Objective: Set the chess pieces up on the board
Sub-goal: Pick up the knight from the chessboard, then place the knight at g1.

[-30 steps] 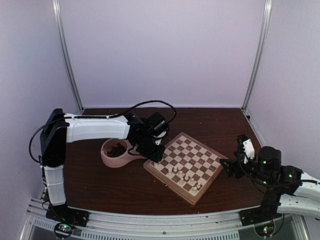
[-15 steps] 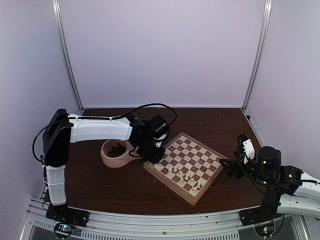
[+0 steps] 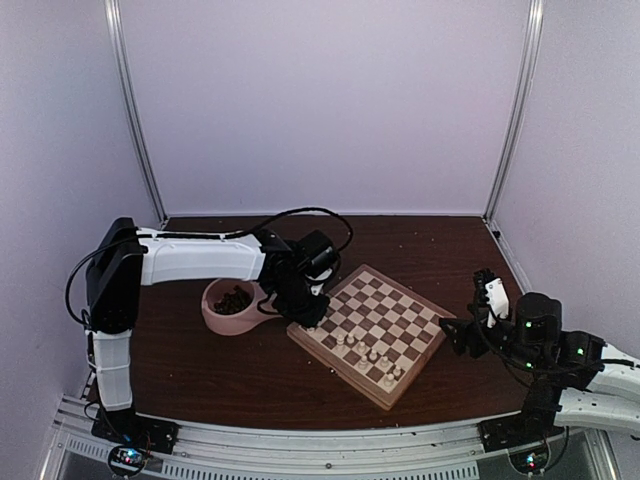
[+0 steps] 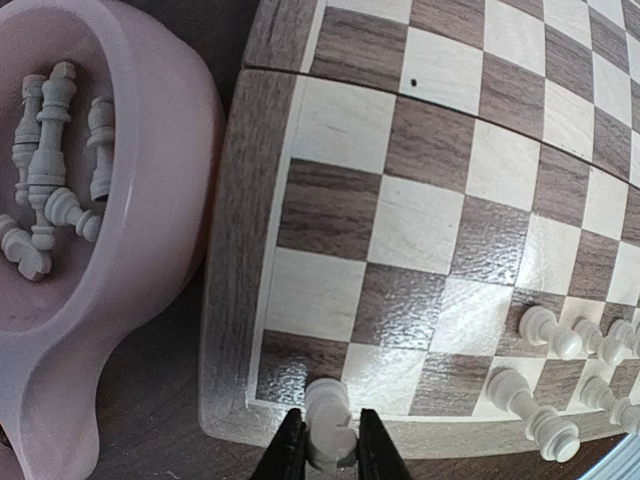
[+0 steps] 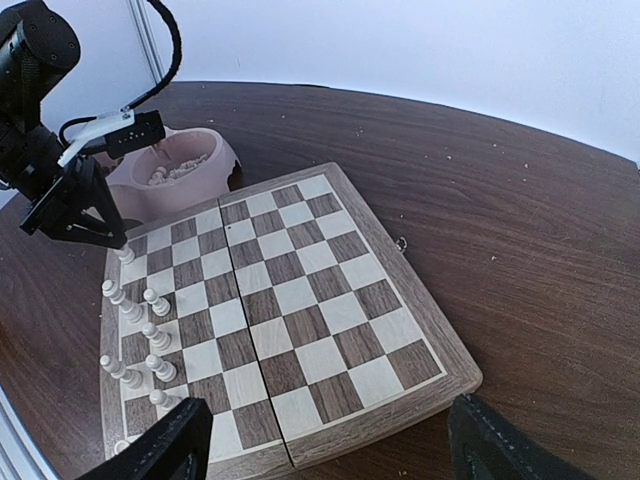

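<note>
Left tool (image 4: 330, 452) barely shifted, pinching turned cream chessman (image 4: 328, 418) on glossy checkered board (image 4: 232, 250), right tool (image 5: 330, 445) splayed

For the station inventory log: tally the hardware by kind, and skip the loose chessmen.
Grippers: 2 (left gripper shut on a white piece, right gripper open)
Board: 1
Pink dish: 1
Total: 4
</note>
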